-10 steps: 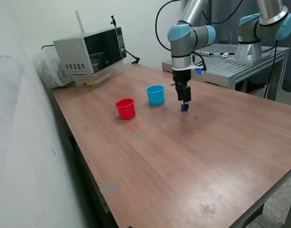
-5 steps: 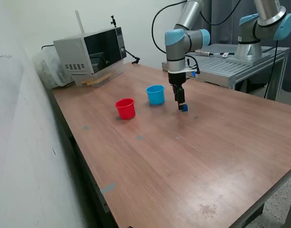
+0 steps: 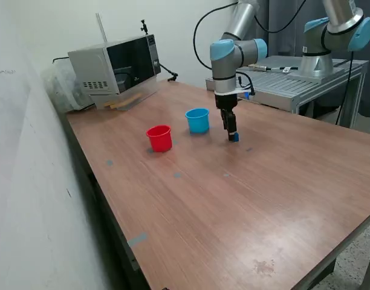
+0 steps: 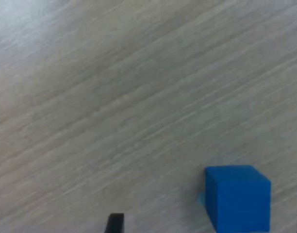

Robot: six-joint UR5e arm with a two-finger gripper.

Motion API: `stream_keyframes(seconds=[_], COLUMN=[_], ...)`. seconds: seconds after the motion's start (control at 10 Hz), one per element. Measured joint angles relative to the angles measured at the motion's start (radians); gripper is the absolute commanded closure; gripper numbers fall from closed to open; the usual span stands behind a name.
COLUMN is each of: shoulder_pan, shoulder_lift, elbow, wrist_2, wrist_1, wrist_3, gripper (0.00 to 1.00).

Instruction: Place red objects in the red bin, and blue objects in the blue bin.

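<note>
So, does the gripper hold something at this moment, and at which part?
Nothing is held. The blue cube sits on the table between the open fingers of the gripper, and neither finger visibly touches it.

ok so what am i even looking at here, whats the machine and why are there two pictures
The machine is a robot arm bolted beside a wooden table. At its end is a two-finger tool for picking things up.

One picture comes from a camera off the arm that sees the whole scene. The other comes from a camera on the arm's wrist, looking down past the tool at the tabletop.

On the table stand a red cup and a light blue cup, with a microwave at the back. A small dark blue cube sits on the wood right under the tool; the wrist view shows it close up, between the tool's two dark fingertips. Nothing is held: the tool looks open, with the cube resting on the table.
</note>
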Motion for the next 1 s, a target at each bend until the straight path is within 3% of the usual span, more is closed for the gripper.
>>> stream_keyframes(seconds=[0.8,0.9,1.0], shoulder_pan=[0.050,0.051,0.050], shoulder_lift=[0.009,0.009,0.007], elbow=[0.000,-0.001,-0.002], wrist_2=[0.007,0.007,0.006], wrist_1=[0.005,0.005,0.006], wrist_3=[-0.145,-0.151,-0.154], gripper=[0.00,1.00,1.00])
